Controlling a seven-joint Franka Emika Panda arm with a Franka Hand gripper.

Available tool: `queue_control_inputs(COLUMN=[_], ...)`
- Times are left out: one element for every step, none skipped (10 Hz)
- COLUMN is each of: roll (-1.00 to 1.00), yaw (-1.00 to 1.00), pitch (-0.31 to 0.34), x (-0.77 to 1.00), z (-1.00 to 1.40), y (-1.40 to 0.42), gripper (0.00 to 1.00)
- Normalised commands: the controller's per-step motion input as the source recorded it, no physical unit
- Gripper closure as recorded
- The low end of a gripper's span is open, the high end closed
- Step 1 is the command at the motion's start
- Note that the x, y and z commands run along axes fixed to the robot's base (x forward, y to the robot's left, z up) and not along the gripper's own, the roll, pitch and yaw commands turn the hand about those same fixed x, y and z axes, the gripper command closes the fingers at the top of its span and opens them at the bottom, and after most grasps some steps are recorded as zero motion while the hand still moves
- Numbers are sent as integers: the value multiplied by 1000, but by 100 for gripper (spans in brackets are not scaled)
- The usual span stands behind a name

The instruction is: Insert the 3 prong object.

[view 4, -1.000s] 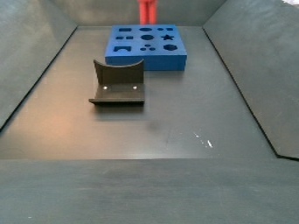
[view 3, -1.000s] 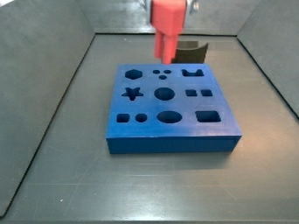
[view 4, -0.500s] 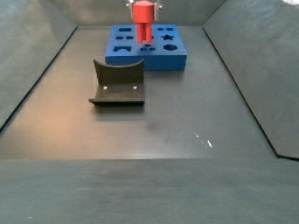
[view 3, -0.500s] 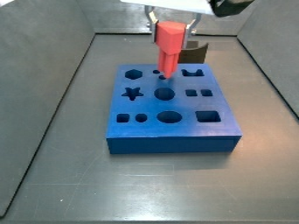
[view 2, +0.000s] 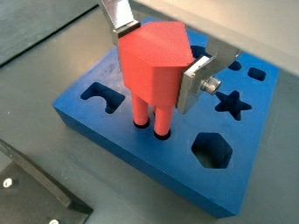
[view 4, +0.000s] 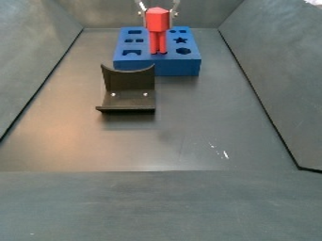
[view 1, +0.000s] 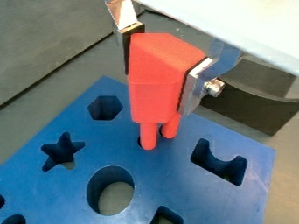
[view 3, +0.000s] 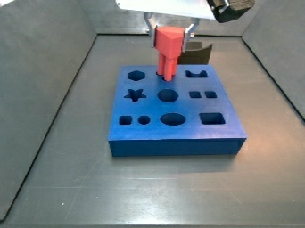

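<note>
Nearest in a side view lies bare dark worktop (view 4: 189,179), then the fixture (view 4: 127,91), a dark L-shaped bracket on its base plate, standing apart from the action. Behind it sits a blue block (view 4: 164,62) with shaped holes cut into its top: a star, a hexagon, circles, squares and a curved slot.

Over the block's near half, the pincer (view 1: 163,54) hangs from above, its two flat silver fingers (view 1: 200,73) pinching the blocky top of the 3 prong object (view 1: 159,74), a red piece held upright. In both wrist views the narrow prongs (view 2: 149,115) point straight down, with their tips at or just inside small round holes in the block's top surface. The holes (view 2: 159,134) lie between the curved slot and the hexagon. How deep the tips sit cannot be told.

The step in hand appears to be the insertion itself, early in its travel, since most of each prong is exposed above the block. Doing it well probably means keeping the piece vertical and pressing straight down slowly, so all prongs enter together. Any tilt could jam one prong against a hole's edge. The grip should probably hold firm until the red body seats against the blue surface, then release without dragging the piece sideways.

In the far side view (view 3: 170,49), the red piece stands near the block's rear edge.
</note>
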Motion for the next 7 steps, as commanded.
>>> queue_control_inputs(roll=[-111,0,0,0,0,0,0], yaw=[154,-23,-149,-237,-249,-266,-249], pitch=[-164,-4,3,31,50,71,59], x=[-343,-34,46,249,340,394,337], z=[-194,-151,-171,-226,-269,-294,-337], y=[49,97,66,29,0,0,0], gripper=[100,100,100,100,100,100,100])
